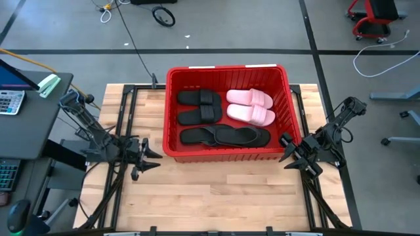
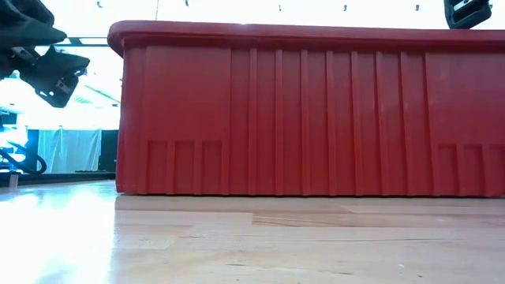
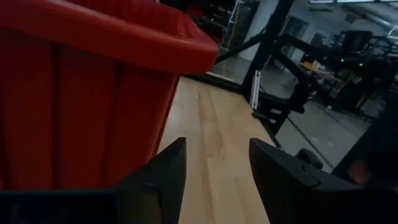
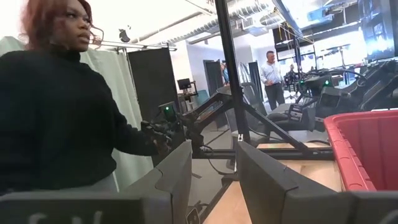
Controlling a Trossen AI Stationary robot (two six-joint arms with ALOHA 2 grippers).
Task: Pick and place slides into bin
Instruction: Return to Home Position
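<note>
The red bin (image 1: 172,115) stands at the far middle of the wooden table. Inside lie two black wide-strap slides (image 1: 199,107) at its left, two pale pink slides (image 1: 251,106) at its right, and two black flip-flops (image 1: 224,136) along its near wall. My left gripper (image 1: 152,153) hovers open beside the bin's near left corner (image 3: 186,56), with nothing between its fingers (image 3: 217,146). My right gripper (image 1: 287,145) hovers open at the bin's near right corner, also with nothing in it (image 4: 214,149). In the low view only the bin's near wall (image 2: 316,110) shows.
Bare wooden table top (image 1: 216,196) stretches in front of the bin. Black frame rails (image 1: 125,98) run along both table sides. A desk with a calculator (image 1: 10,101) stands left of the table. A person in black (image 4: 56,106) stands beyond the table in the right wrist view.
</note>
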